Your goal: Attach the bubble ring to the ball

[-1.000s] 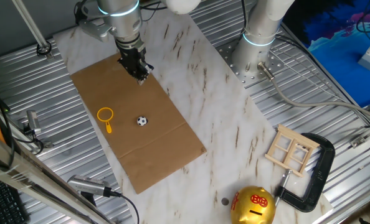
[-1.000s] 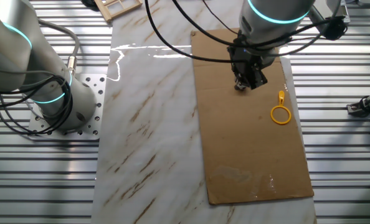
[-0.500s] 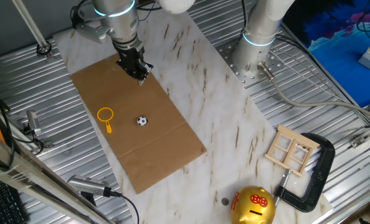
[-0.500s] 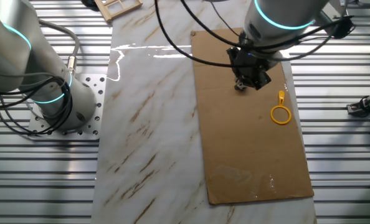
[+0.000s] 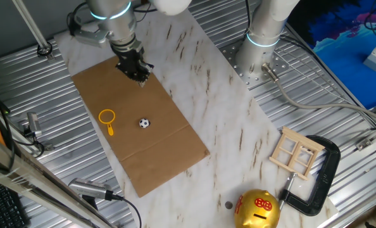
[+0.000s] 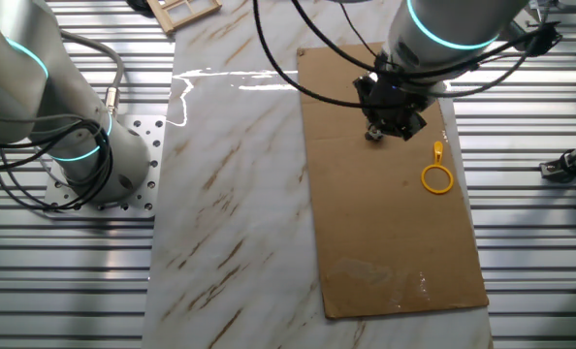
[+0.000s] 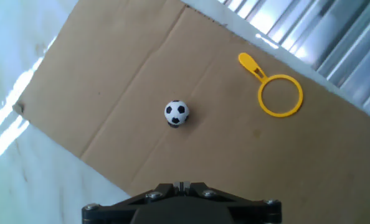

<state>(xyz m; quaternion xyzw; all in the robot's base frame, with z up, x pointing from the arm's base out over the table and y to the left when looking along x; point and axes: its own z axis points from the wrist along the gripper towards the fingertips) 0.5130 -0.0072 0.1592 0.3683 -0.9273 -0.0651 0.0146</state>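
Marble tabletop with a cardboard sheet (image 5: pixel 137 126). On it I see the bubble ring (image 5: pixel 107 119) lying flat, handle away from me, right of the ball (image 5: pixel 144 123), apart. My gripper (image 5: pixel 137 73) hovers at the near side; finger spread I cannot tell. Bare cardboard surrounds both.

Cardboard sheet (image 5: pixel 147 152) on counter (image 5: pixel 232 126) open around ball (image 5: pixel 144 123) and bubble ring (image 5: pixel 107 119); the two lie apart, passable gap between. Piggy bank (image 5: pixel 257 211), clamp (image 5: pixel 318 180), wooden frame (image 5: pixel 295 154) close together, off sheet.
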